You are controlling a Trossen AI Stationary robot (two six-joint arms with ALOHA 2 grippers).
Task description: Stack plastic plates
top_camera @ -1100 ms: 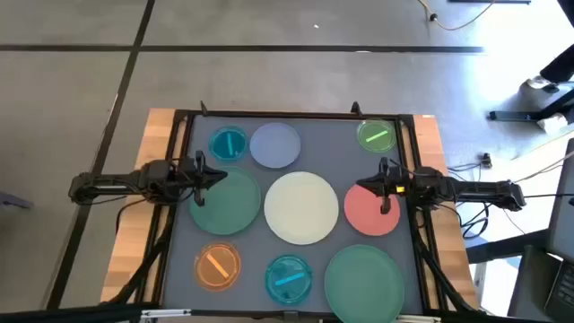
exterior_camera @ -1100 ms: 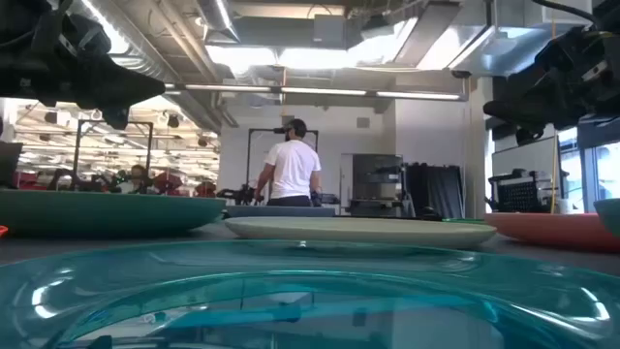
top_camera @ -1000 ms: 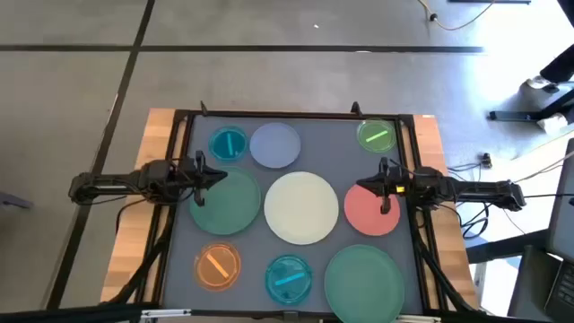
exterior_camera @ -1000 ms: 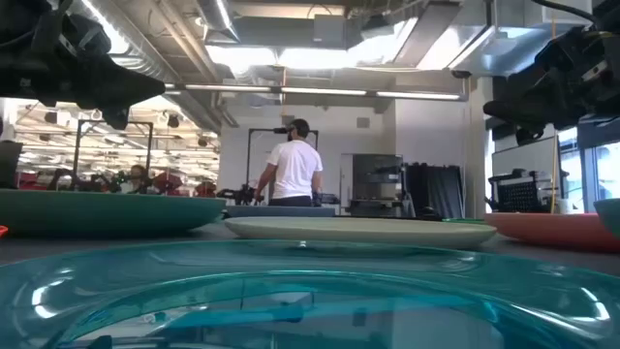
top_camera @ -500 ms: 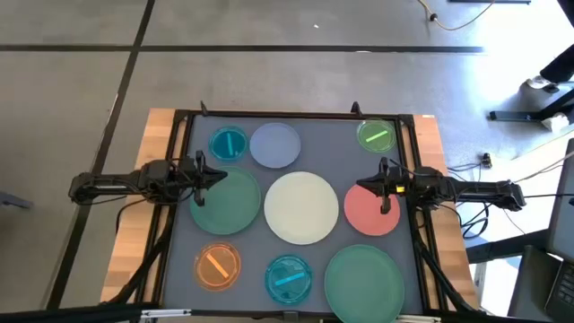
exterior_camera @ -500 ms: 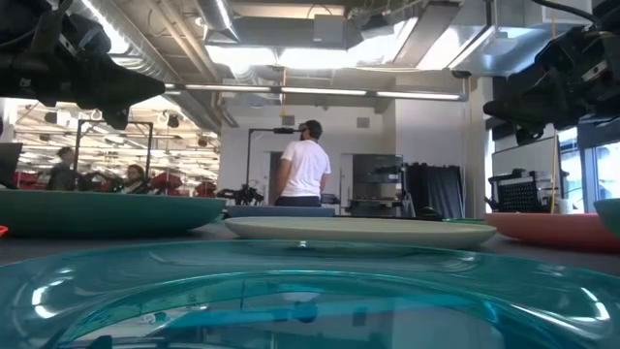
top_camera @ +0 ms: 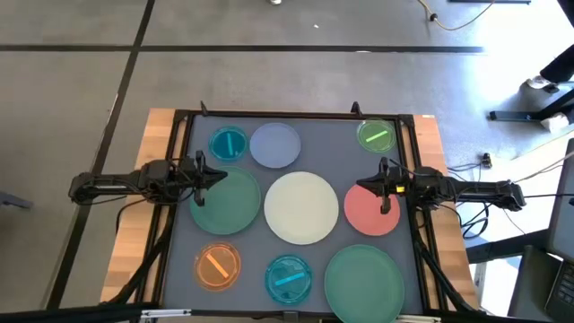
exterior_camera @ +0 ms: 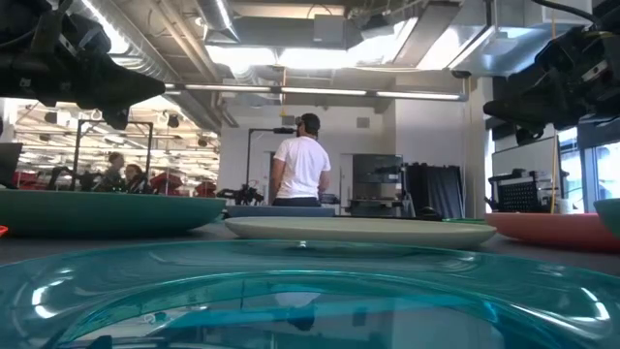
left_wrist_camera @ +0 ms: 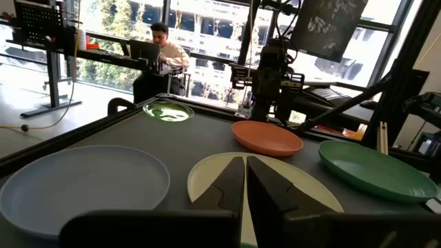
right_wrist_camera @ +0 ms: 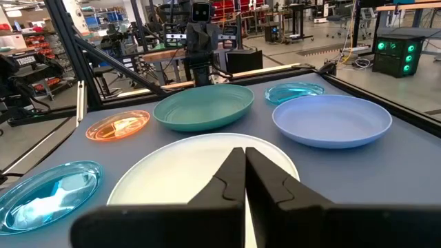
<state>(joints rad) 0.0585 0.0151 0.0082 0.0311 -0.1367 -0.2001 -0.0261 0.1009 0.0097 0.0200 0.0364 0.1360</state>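
Several round plastic plates lie apart, flat on the dark mat. A small blue one (top_camera: pixel 228 143), a lavender one (top_camera: pixel 275 145) and a small green one (top_camera: pixel 377 135) are at the far side. A large green one (top_camera: pixel 224 205), a cream one (top_camera: pixel 301 208) and a pink one (top_camera: pixel 373 213) are in the middle. An orange one (top_camera: pixel 217 265), a teal one (top_camera: pixel 289 277) and a second large green one (top_camera: pixel 364 283) are near. My left gripper (top_camera: pixel 221 177) is shut and empty above the left green plate's far rim. My right gripper (top_camera: pixel 361 186) is shut and empty above the pink plate's far rim.
A black frame (top_camera: pixel 296 115) borders the mat on the wooden table. Both arms reach in level from the table's left and right sides. In the low view the teal plate (exterior_camera: pixel 310 291) fills the foreground. A person (exterior_camera: pixel 300 170) stands in the room far behind the table.
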